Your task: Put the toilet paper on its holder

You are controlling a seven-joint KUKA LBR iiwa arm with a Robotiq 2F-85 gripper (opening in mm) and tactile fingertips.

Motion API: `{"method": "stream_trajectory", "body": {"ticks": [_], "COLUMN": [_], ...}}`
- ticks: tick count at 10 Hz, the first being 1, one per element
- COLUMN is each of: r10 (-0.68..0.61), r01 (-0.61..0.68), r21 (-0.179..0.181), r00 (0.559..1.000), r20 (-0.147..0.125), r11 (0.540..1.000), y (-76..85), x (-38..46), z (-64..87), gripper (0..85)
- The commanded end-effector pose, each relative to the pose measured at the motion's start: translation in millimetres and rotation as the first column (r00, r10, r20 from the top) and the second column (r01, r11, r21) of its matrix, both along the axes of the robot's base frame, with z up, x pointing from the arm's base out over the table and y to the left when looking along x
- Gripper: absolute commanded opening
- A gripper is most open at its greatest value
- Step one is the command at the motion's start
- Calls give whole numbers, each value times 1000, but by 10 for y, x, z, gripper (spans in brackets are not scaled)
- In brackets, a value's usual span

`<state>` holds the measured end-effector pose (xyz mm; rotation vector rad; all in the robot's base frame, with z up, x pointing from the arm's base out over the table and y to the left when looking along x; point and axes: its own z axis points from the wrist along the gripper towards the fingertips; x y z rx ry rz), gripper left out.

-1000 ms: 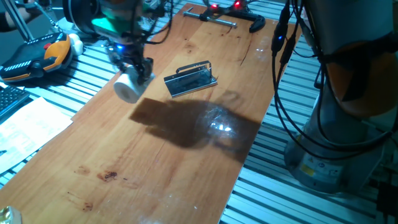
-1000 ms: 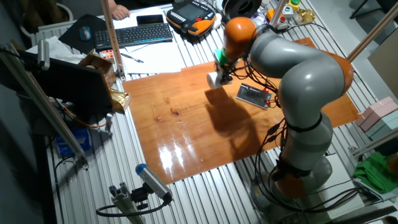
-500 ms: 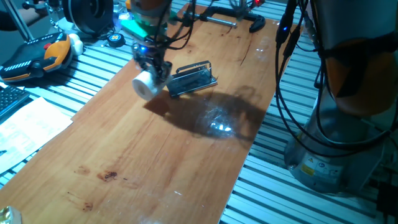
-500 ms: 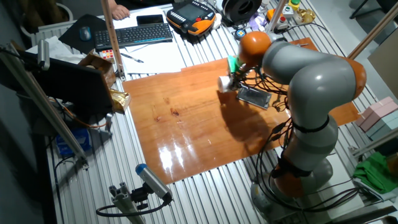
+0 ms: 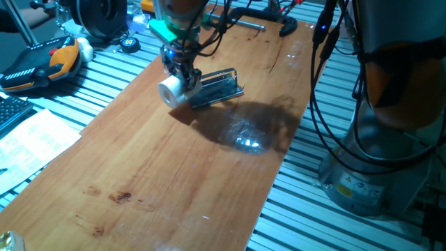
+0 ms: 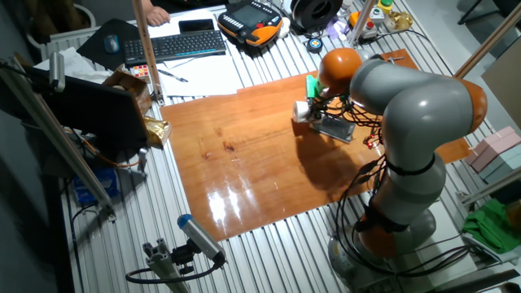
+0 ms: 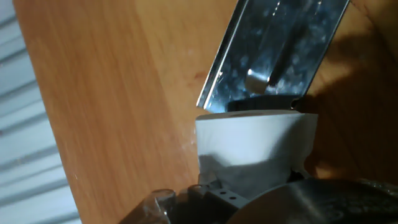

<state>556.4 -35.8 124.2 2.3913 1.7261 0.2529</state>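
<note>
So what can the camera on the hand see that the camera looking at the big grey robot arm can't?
Only the hand view shows the tip of the thin wire bar right at the end of the toilet paper, reflected in the shiny plate of the holder. Only the other fixed view shows the whole arm, a keyboard and the claw. Both show the roll, the holder and the wooden table.

White toilet paper point(image 5: 171, 91) roll is held on its side, just above the wooden table, one end facing outward, its other end right at the near end of the holder point(image 5: 217, 87). Holder: dark grey plate lying flat, thin shiny wire bar raised along it.
</note>
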Motion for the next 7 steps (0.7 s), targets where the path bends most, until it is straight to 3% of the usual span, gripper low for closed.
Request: {"method": "stream_trajectory", "body": {"ticks": [1,3,7], "r10": [2,6,17], "r01": [-2,-6,-17], "r21": [3,2,0], "r00": [1000,999,999], "r20": [4,33,34], "r11": [1000,1000,1000], "y": [-40,-74,-109], "x": [-8,-39,-39], "z": [-2,-79,-91], "gripper": [557,557,553]}}
